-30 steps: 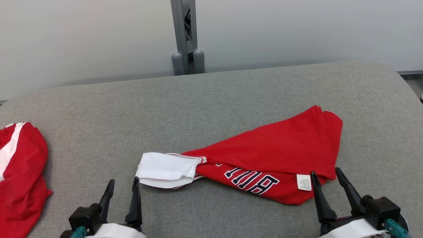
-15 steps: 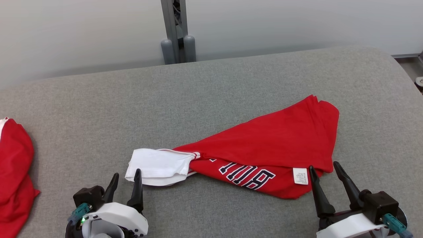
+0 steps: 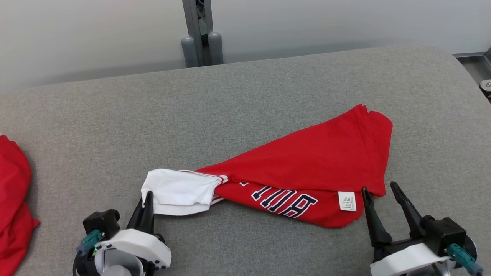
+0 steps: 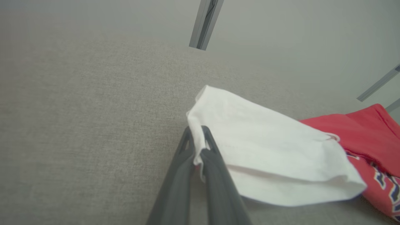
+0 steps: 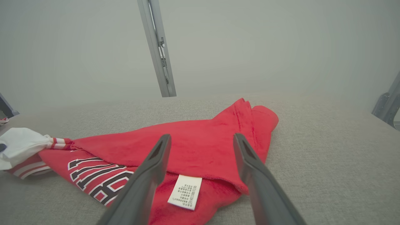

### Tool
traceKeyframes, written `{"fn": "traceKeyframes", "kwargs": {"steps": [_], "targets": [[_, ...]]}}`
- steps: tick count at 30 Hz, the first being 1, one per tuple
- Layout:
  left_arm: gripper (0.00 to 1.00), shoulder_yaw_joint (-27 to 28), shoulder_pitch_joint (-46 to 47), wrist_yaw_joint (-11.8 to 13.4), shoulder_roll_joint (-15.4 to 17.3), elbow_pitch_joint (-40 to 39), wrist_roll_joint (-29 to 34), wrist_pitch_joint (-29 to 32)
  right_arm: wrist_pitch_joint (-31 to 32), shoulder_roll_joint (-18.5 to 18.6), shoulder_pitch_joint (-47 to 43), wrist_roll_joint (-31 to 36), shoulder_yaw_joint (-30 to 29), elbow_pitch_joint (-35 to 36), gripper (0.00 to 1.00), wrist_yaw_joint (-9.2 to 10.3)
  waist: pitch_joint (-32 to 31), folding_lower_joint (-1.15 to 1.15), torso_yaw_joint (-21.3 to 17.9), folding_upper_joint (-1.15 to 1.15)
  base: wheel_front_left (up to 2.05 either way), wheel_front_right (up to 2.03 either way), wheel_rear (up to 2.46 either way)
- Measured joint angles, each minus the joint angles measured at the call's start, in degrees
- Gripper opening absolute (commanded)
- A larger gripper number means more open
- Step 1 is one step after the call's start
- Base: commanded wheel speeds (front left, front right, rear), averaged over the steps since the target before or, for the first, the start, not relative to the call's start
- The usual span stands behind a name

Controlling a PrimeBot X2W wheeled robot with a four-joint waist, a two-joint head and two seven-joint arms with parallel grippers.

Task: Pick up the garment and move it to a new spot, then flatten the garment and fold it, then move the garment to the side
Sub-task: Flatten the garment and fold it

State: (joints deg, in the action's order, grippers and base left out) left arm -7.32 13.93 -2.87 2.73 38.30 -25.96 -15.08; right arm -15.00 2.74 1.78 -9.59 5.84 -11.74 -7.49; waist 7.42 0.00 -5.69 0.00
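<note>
Grey fabric tabletop [image 3: 115, 115], second red cloth [image 3: 11, 191] at left edge, metal post [image 3: 191, 23] behind.

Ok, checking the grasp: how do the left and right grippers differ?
The left gripper is shut on the white sleeve's edge; the right gripper is open, holding nothing. The left touches cloth; the right only flanks the red corner. Both sit low over the gray surface.

Bare worktop [image 3: 245, 99] behind and left of the garment [image 3: 326, 161].
The worktop's far strip lies bare up to the grey post [image 3: 197, 34] behind its edge. The garment spans centre to right, its white sleeve [image 3: 176, 191] reaching left. Between sleeve and a second red cloth [image 3: 11, 191] at the left edge runs a wide bare lane, the left end effector [image 3: 148, 195] at its near end. Right of the garment, a narrower margin.
</note>
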Motion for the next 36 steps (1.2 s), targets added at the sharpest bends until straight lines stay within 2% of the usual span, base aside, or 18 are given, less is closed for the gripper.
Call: {"fn": "traceKeyframes", "kwargs": {"steps": [9, 13, 14, 15, 16, 17, 30, 31, 33, 34, 36], "targets": [[0.0, 1.81, -8.02, 1.01, -0.02, -10.72, 1.82, 0.0, 0.01, 0.02, -0.92, -0.66, -3.5, -2.99, 1.0, 0.0, 0.16, 0.0, 1.13, 0.0, 0.0, 0.0, 0.0], [0.0, 1.85, -9.44, 0.73, 0.01, -11.4, 1.1, 1.01, 0.0, 0.01, -0.72, -0.73, -3.75, -4.5, 1.0, 0.0, 0.34, 0.0, 1.76, 0.0, 0.0, 0.0, 0.0], [0.11, 1.79, -9.45, 0.67, 0.09, -11.44, 1.0, 1.72, 0.01, 0.0, -0.49, -0.74, -3.7, -4.66, 1.0, 0.0, 0.41, 0.0, 1.83, 0.0, 0.0, 0.0, 0.0], [0.4, 1.75, -9.45, 0.66, 0.15, -11.6, 0.77, 2.25, 0.0, 0.01, -0.31, -0.76, -3.64, -4.78, 1.0, 0.0, 0.49, 0.0, 1.88, 0.0, 0.0, 0.0, 0.0], [0.79, 1.75, -9.45, 0.7, 0.15, -11.92, 0.53, 2.68, 0.0, 0.0, -0.15, -0.93, -3.56, -4.82, 1.0, 0.0, 0.57, 0.0, 1.91, 0.0, 0.0, 0.0, 0.0], [1.0, 1.65, -9.52, 0.77, 0.14, -12.49, 0.54, 2.96, 0.0, 0.0, 0.04, -1.04, -3.54, -4.83, 1.0, 0.0, 0.67, 0.0, 1.92, 0.0, 0.0, 0.0, 0.0], [1.0, -0.12, -14.94, 5.04, 0.11, -22.97, -0.51, 7.43, 0.0, 0.0, 0.63, -1.23, -4.19, -4.52, 1.0, 0.0, 1.93, 0.0, 1.81, 0.0, 0.0, 0.0, 0.0], [0.81, -0.14, -14.97, 5.45, 0.12, -23.71, -0.49, 7.44, 0.0, 0.01, 0.63, -1.22, -4.22, -4.5, 1.0, 0.0, 1.98, 0.0, 1.88, 0.0, 0.0, 0.0, 0.0], [0.1, 0.02, -15.13, 6.33, 0.11, -25.06, -0.47, 7.42, 0.01, 0.01, 0.64, -1.16, -4.27, -4.5, 1.0, 0.0, 2.05, 0.0, 2.02, 0.0, 0.0, 0.0, 0.0], [0.0, -0.02, -15.3, 6.58, 0.19, -25.53, -0.43, 7.55, 0.0, 0.01, 0.65, -1.14, -4.25, -4.5, 1.0, 0.0, 2.06, 0.0, 2.07, 0.0, 0.0, 0.0, 0.0], [0.0, -0.02, -15.56, 7.03, 0.26, -25.98, -0.31, 8.02, 0.0, 0.0, 0.71, -1.13, -4.17, -4.5, 1.0, 0.0, 2.06, 0.0, 2.12, 0.0, 0.0, 0.0, 0.0]]}}
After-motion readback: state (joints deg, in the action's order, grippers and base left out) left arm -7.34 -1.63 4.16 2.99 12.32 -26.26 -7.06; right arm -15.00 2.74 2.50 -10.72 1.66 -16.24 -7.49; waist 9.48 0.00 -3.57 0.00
